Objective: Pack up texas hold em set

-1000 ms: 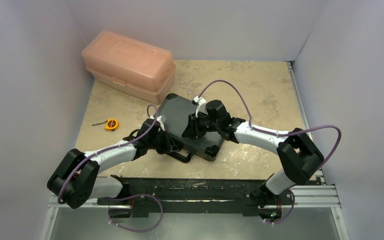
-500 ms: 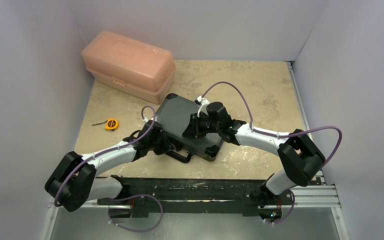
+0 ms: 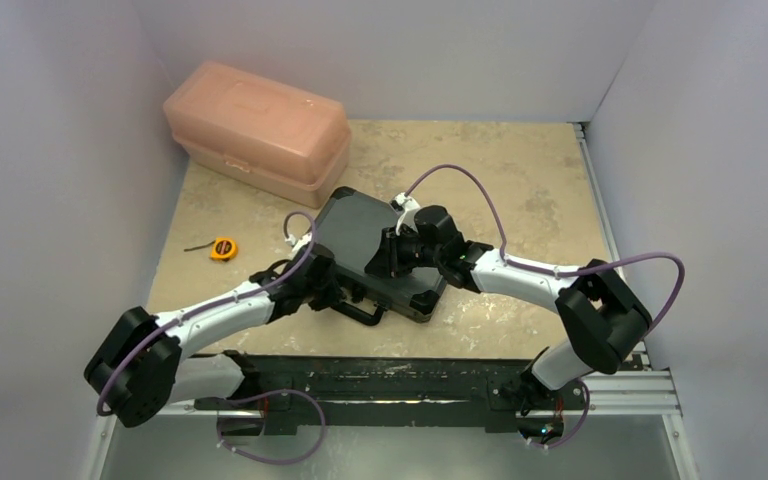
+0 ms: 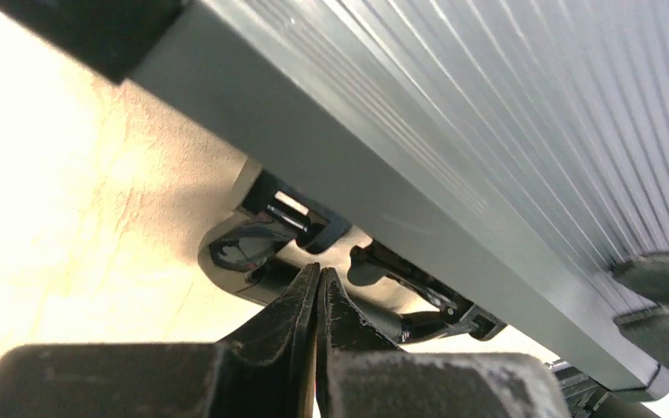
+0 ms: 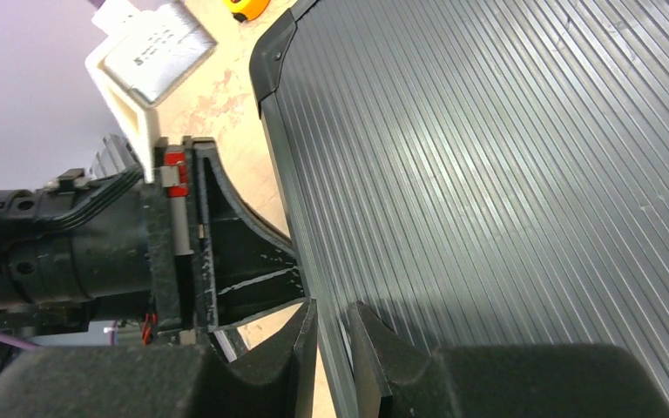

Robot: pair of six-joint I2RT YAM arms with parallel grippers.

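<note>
Black ribbed briefcase (image 3: 375, 235) lies closed on the counter (image 3: 520, 180). Left gripper (image 4: 316, 277), pinched together and empty, sits at its near handle (image 3: 360, 313); right gripper (image 5: 331, 326), nearly closed, hangs over the lid.

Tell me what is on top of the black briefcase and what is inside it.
Over the ribbed lid of the briefcase are only the jaws of the right arm, close to one edge. Whether they touch it cannot be told. The lid is shut, so anything inside is hidden.
</note>
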